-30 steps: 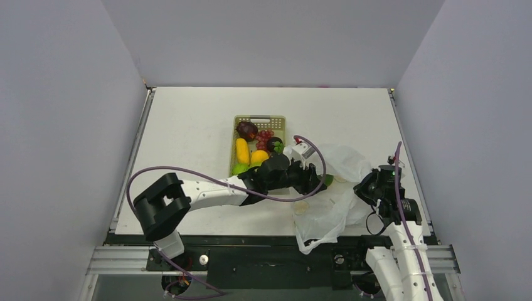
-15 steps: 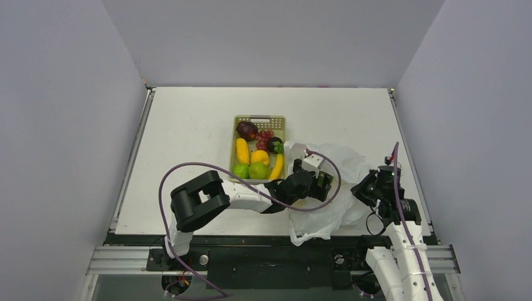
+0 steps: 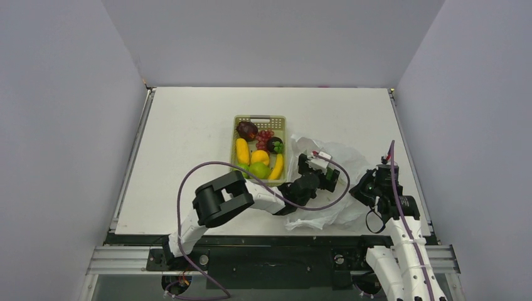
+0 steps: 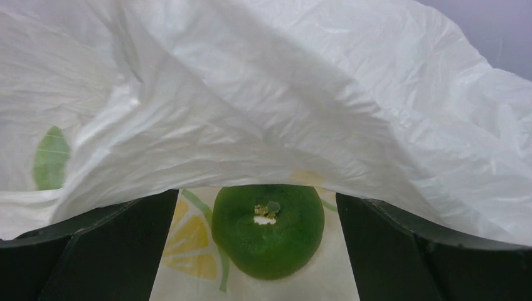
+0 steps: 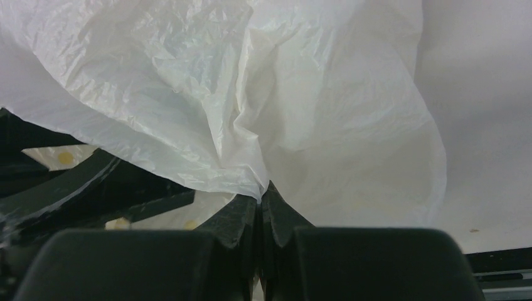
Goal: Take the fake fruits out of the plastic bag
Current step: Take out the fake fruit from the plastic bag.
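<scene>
The left hand [image 4: 255,197] stands wide open, with the green fake fruit [image 4: 268,231] lying between its fingers (touching neither, as far as the wrist view shows). A fold of the plastic bag [image 4: 301,94] drapes over the hand, just above the fruit. The right hand [image 5: 260,200] is closed, pinching the bag's film. The filled basket [image 3: 260,118] sits on the worktop [image 3: 188,138], left of the left hand.

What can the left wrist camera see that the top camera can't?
Only the left wrist camera shows a green fruit lying under the plastic bag, between the jaws of the open left end effector. Only the top camera shows the basket holding other fruits, and the right end effector at the bag's edge. Both show the crinkly white bag.
</scene>
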